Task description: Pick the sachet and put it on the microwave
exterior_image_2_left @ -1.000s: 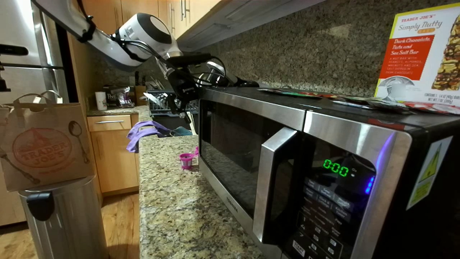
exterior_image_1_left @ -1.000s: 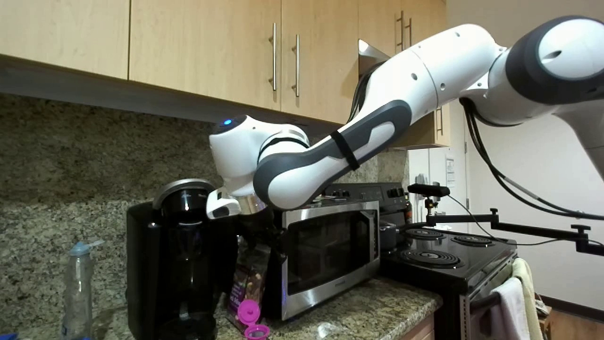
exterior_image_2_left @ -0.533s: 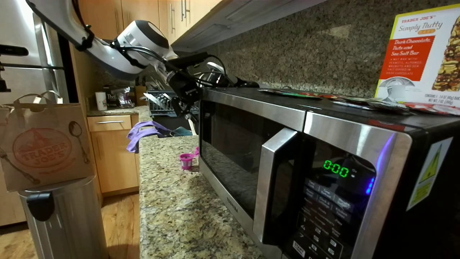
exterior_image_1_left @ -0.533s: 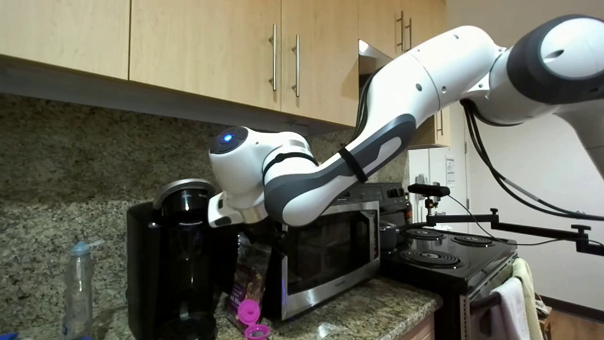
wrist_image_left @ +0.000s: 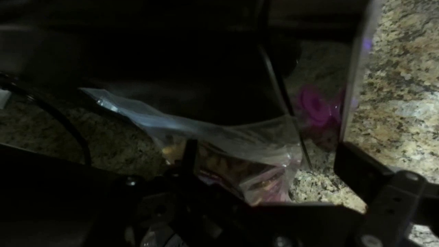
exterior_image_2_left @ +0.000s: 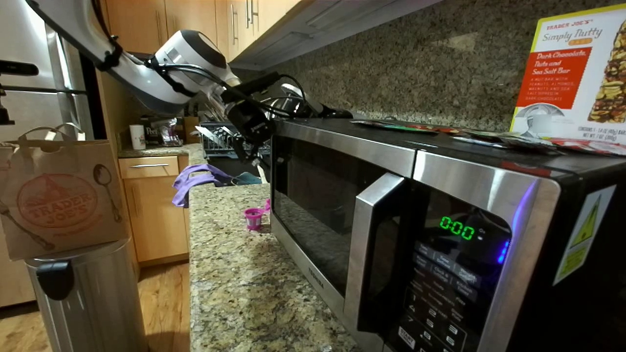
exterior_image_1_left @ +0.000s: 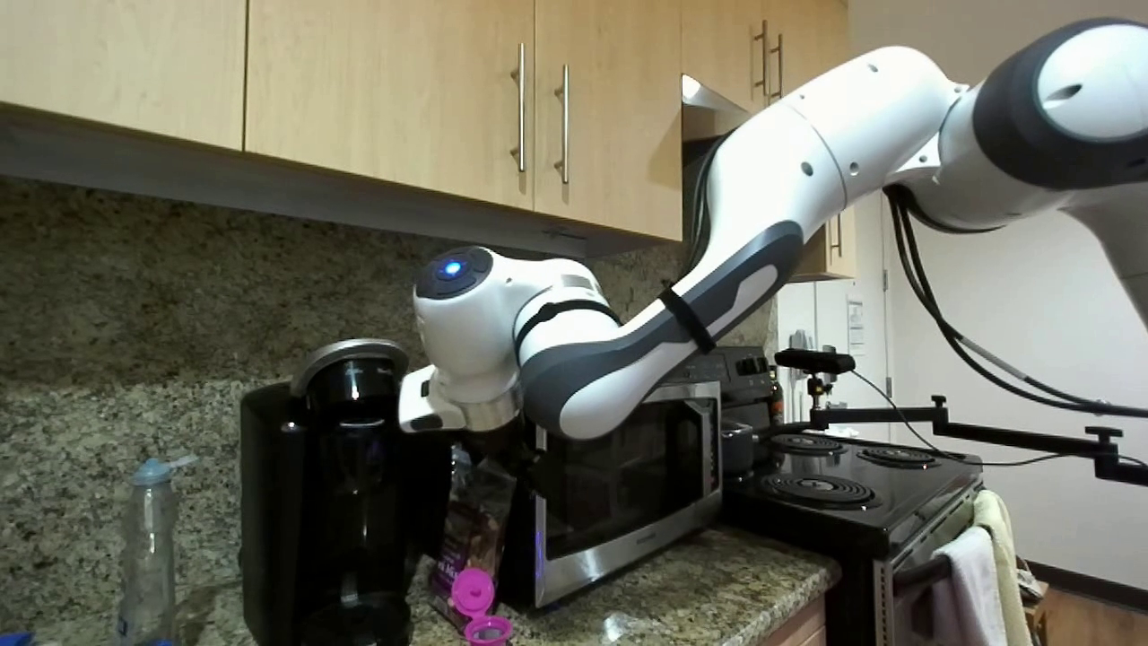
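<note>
The hand (wrist_image_left: 266,148), jaws parted, has come down toward the sachet (wrist_image_left: 224,140) beside the microwave (exterior_image_1_left: 628,484); a grasp seems next, the lift not yet begun.

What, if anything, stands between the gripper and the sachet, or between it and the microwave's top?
Nothing visible stands between the open gripper and the sachet. The microwave itself stands taller beside the sachet, so lifting over its side is probably needed.

Pale cabinets (exterior_image_1_left: 386,99), speckled backsplash (exterior_image_1_left: 179,296), perhaps a door (exterior_image_1_left: 875,314)
</note>
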`<state>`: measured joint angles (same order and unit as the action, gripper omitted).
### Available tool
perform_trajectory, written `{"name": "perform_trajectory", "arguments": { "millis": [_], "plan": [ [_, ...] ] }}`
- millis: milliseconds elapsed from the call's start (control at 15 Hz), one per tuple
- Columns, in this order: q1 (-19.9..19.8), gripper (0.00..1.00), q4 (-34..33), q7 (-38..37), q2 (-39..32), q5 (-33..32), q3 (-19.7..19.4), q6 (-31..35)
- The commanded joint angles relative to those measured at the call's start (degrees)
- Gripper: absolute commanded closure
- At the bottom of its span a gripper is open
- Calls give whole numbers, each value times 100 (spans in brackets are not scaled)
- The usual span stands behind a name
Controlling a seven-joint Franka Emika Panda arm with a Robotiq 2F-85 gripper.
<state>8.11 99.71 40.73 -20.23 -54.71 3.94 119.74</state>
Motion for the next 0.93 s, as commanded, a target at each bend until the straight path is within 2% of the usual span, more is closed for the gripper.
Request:
{"name": "perform_trajectory", "arguments": {
  "millis": [0,267,667,867],
  "plan": [
    [-166,0,282,-275,175,39,114,634],
    [-174,0,322,-358,152,-75,50,875],
    [-88,0,254,-158,131,-221,10,325],
    [-43,0,216,-336,112,-505,-31,216]
  ]
}}
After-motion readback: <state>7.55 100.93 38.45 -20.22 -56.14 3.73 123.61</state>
